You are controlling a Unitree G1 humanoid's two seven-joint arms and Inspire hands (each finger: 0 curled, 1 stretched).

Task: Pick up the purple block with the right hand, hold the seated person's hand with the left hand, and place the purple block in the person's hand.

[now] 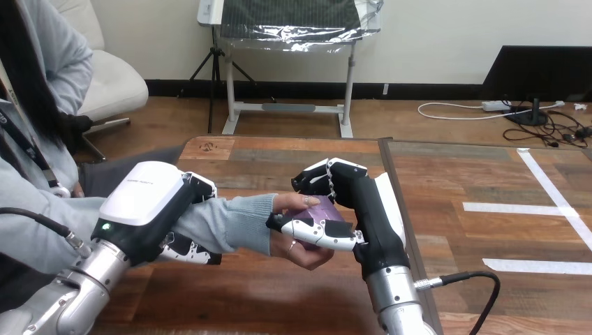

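Observation:
The purple block shows as a small patch between the person's hand and my right hand at the middle of the table. My right hand is shut on the block, with its fingers curled over the top and its thumb across the front. The person's fingers also touch the block from the left, and their palm lies under it. My left hand is shut on the person's forearm. Its fingers wrap over and under the grey sleeve, just left of the wrist.
The wooden table meets a second tabletop along a seam just behind my right hand. White tape stripes lie on the right tabletop. The person sits at the left, and their arm reaches across the near left of the table.

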